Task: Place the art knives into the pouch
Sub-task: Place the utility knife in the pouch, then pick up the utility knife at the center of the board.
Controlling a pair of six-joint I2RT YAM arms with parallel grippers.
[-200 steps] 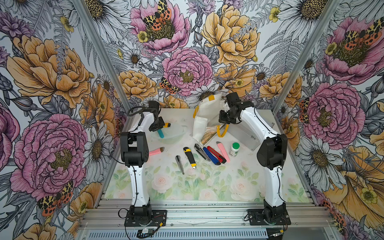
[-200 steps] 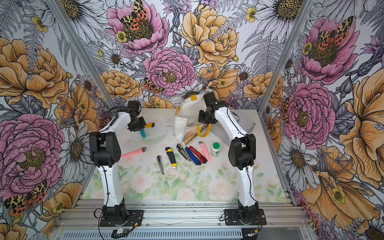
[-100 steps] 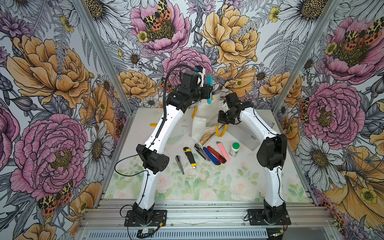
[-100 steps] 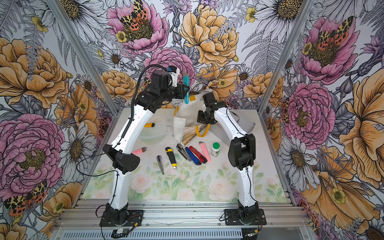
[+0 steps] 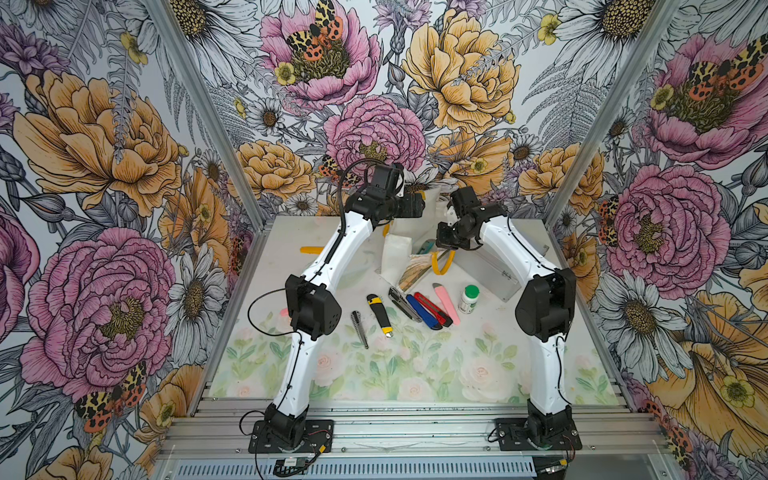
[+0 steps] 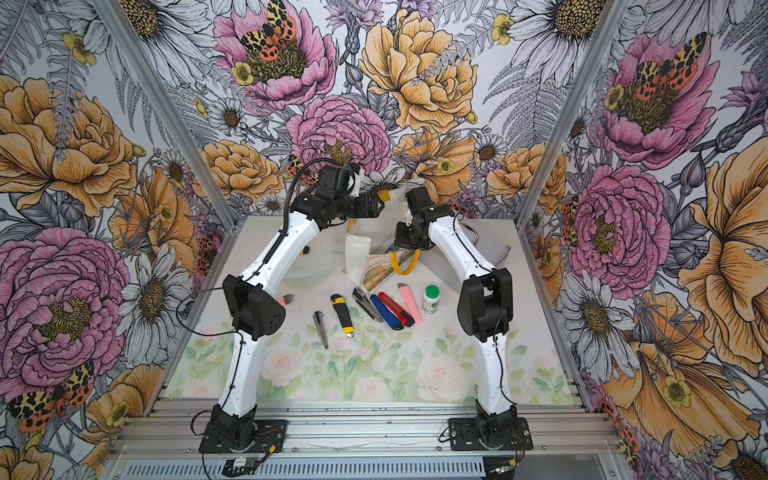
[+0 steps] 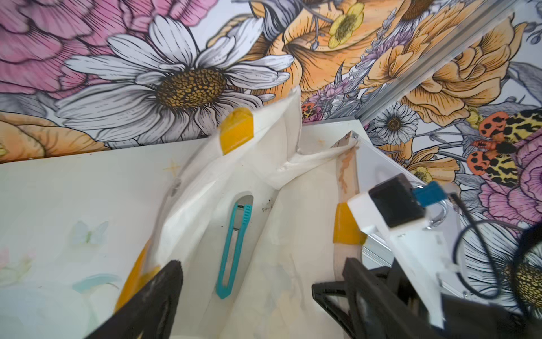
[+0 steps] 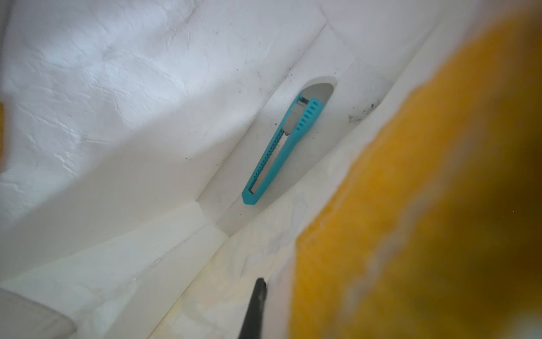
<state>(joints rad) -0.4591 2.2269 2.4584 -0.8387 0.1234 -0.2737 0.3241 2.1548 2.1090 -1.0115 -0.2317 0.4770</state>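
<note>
The teal art knife [image 7: 234, 249] lies loose on the white bottom inside the pouch [image 7: 281, 223], clear of any finger. My left gripper [image 7: 261, 273] hangs open just above the pouch mouth with nothing between its jaws. In the right wrist view the same art knife [image 8: 281, 149] rests deep in the pouch [image 8: 117, 117]. My right gripper [image 8: 264, 286] is shut on the pouch's rim beside a yellow loop handle [image 8: 410, 205] and holds the mouth open. In both top views the left gripper [image 5: 415, 205] is over the pouch and the right gripper [image 5: 446, 239] is apart from it, at the pouch's right rim.
Several other cutters lie in a row in front of the pouch: grey [image 5: 358, 328], yellow-black [image 5: 380, 313], blue [image 5: 419, 311], red [image 5: 434, 309], pink [image 5: 446, 303]. A green-capped white bottle [image 5: 468, 299] stands beside them. The silver case [image 5: 490, 270] lies under the right arm. A yellow cutter [image 5: 311, 249] is at the back left.
My left arm swung from the table's left side up over the pouch with the teal art knife, then opened. The knife now lies inside the pouch. The right arm has held still.
</note>
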